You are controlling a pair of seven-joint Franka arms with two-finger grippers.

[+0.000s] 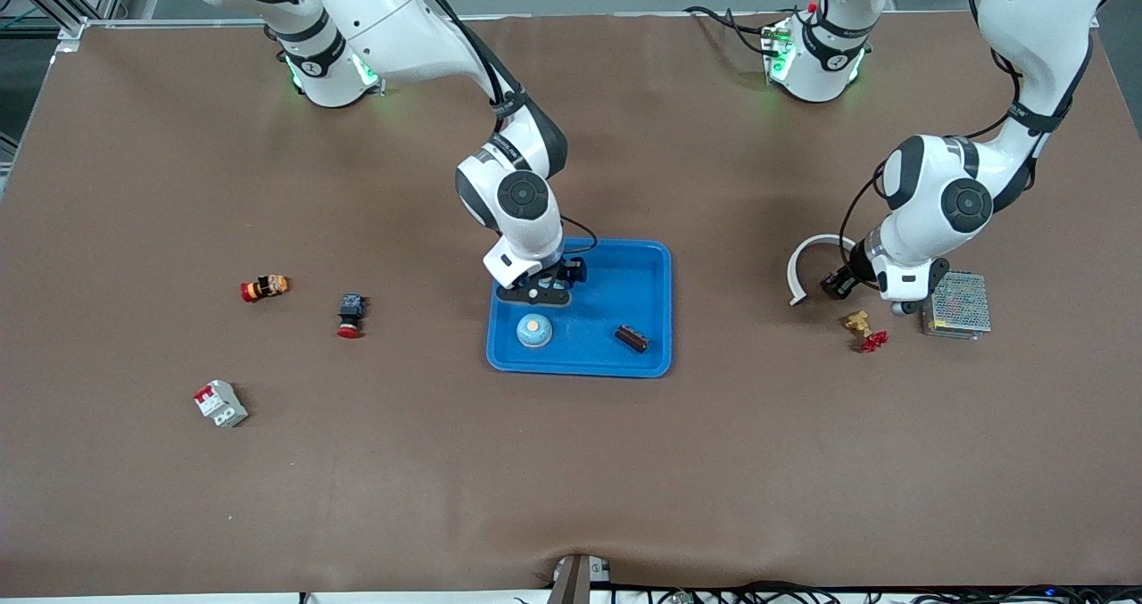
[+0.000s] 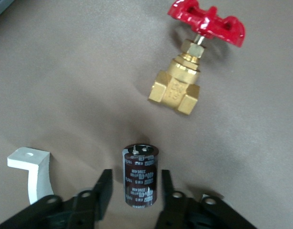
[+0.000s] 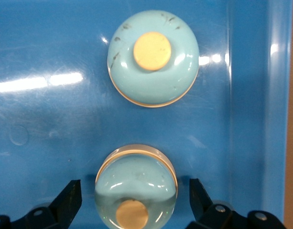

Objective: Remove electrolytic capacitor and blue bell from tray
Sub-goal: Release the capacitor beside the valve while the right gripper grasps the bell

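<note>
We are spreading the right hand [image 1: 544,289] open around a bell [image 3: 136,183] sitting in the blue tray [image 1: 656,260] near its edge toward the right arm's end, and the left hand [image 1: 837,285] open around a capacitor [image 2: 140,175] standing on the desk [image 1: 571,479] near a brass valve [image 2: 177,90].

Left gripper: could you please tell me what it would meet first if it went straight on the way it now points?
Probably the dark capacitor, which sits between the open left gripper's fingers; under it is the brown table.
</note>
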